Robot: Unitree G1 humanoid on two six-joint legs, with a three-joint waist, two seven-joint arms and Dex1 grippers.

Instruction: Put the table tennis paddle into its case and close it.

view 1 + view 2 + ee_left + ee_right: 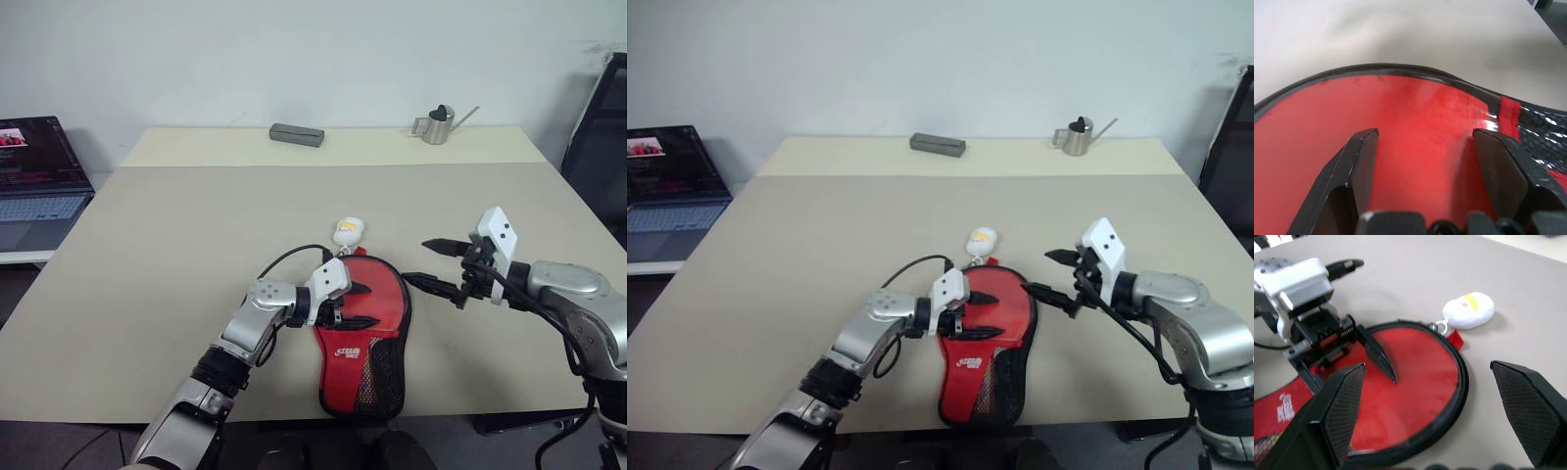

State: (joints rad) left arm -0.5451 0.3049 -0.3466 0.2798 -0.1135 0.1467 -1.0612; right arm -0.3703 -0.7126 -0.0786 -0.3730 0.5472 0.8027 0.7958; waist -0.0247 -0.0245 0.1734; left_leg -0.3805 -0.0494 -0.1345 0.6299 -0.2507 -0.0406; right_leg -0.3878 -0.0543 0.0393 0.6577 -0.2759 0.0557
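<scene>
The case [370, 338] lies flat near the table's front edge, red front up, with the black mesh pocket toward me and its plush charm [348, 231] at the far end. My left gripper [361, 305] is open, its fingers spread just over the round red part [1420, 112]. To the right of the case my right gripper [416, 261] hangs open above the table with nothing between its fingers; its wrist view looks down on the case's round end [1420, 382] and the charm [1468, 310]. The table tennis paddle is hidden from view.
A grey rectangular box [297, 134] and a small metal watering can [438, 125] stand at the table's far edge. A laptop [39, 181] sits on a lower surface to the left. A dark chair [602, 147] stands off the right side.
</scene>
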